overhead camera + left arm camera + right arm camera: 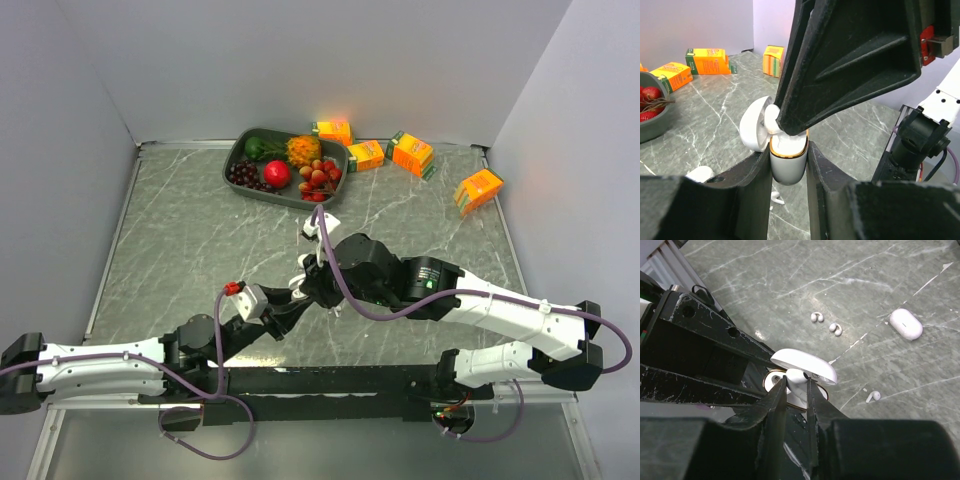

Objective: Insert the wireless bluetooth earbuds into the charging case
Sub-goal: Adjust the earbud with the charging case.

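Observation:
In my left gripper (788, 154) an open white charging case (787, 172) with a gold rim stands upright, its lid (754, 126) swung back. My right gripper (796, 385) slants in over the case's mouth, shut on a white earbud (799, 377) whose lower end reaches into the case under the lid (805, 362). In the top view both grippers (300, 285) meet at the table's middle. Two bean-like earbuds (816, 317) (835, 329) and one stemmed earbud (873, 396) lie loose on the marble.
A second, closed white case (906, 323) lies beyond the loose earbuds. A dark tray of fruit (238, 158) stands at the back, with several orange cartons (412, 153) to its right. Side walls border the table.

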